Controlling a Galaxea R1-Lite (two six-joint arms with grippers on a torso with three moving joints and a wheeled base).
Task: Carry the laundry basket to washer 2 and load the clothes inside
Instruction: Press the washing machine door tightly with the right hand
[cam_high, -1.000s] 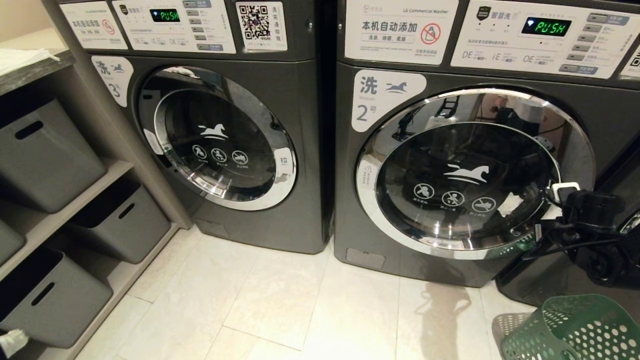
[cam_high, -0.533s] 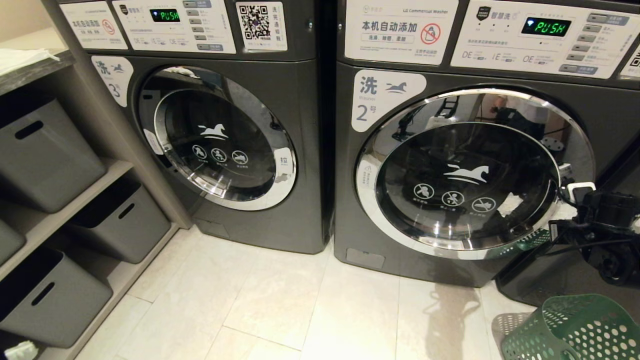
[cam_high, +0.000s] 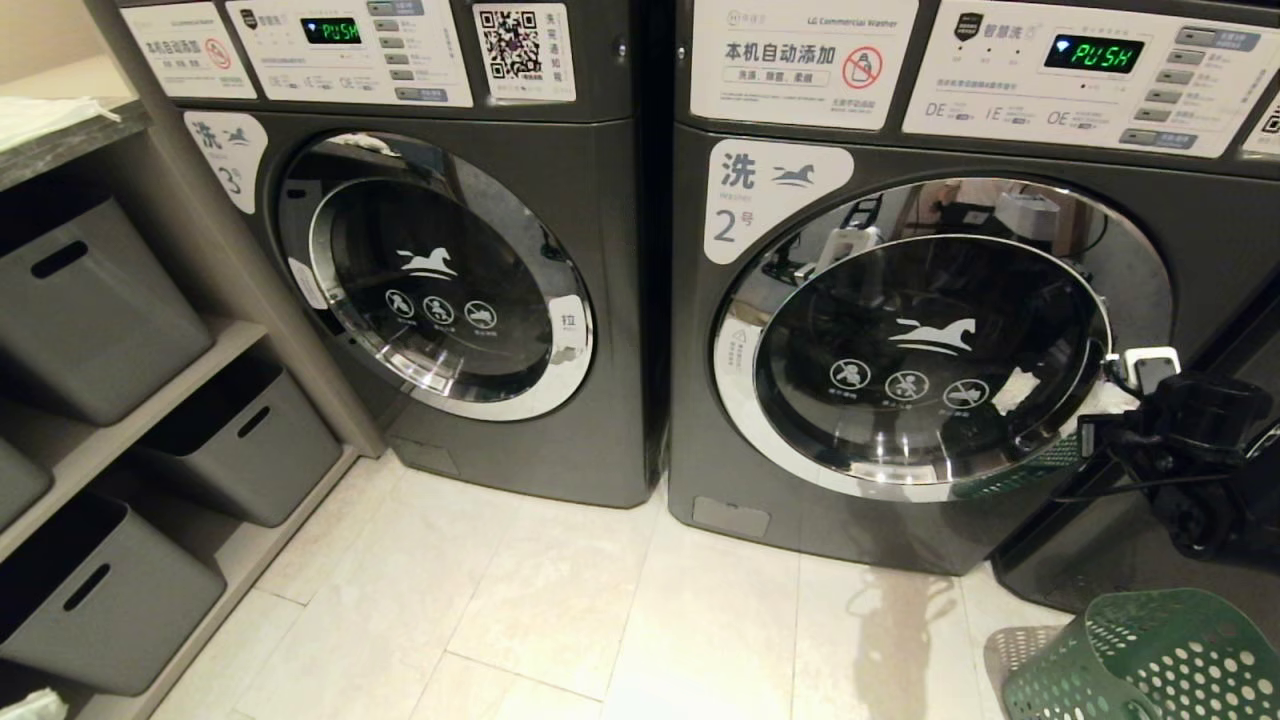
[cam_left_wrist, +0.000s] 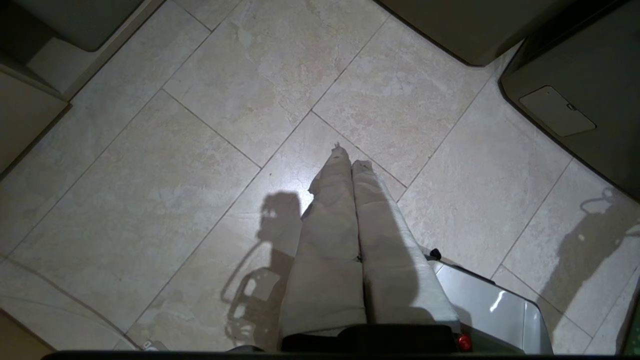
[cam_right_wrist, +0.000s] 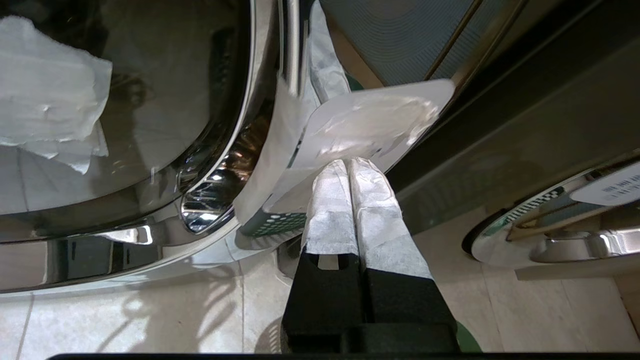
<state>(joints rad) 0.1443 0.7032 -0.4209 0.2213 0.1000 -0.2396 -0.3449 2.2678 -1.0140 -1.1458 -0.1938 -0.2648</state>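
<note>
Overall, head view: washer 2 (cam_high: 930, 330) stands right of the washer labelled 3 (cam_high: 440, 270), both round doors facing out over the tiled floor (cam_high: 560, 620). Its chrome-rimmed door sits slightly proud of the cabinet at the handle side, where the right hand (cam_high: 1135, 375) is placed against the rim. The laundry basket (cam_high: 1140, 655) rests on the floor at the lower right corner, near the washer's front; its contents cannot be seen. Grey storage bins (cam_high: 90, 300) fill the shelves on the left.

Left wrist view: here the left hand (cam_left_wrist: 350, 157) appears, its padded fingers (cam_left_wrist: 330, 240) pressed together and empty, hanging above bare floor tiles well apart from the machines.

Right wrist view: this close view shows the right hand's wrapped fingers (cam_right_wrist: 332, 210) pressed together, their tips touching a white tag (cam_right_wrist: 370, 122) at the door's chrome edge (cam_right_wrist: 260, 90), with a gap visible between door and cabinet. The basket's holed wall is mirrored in the rim.
</note>
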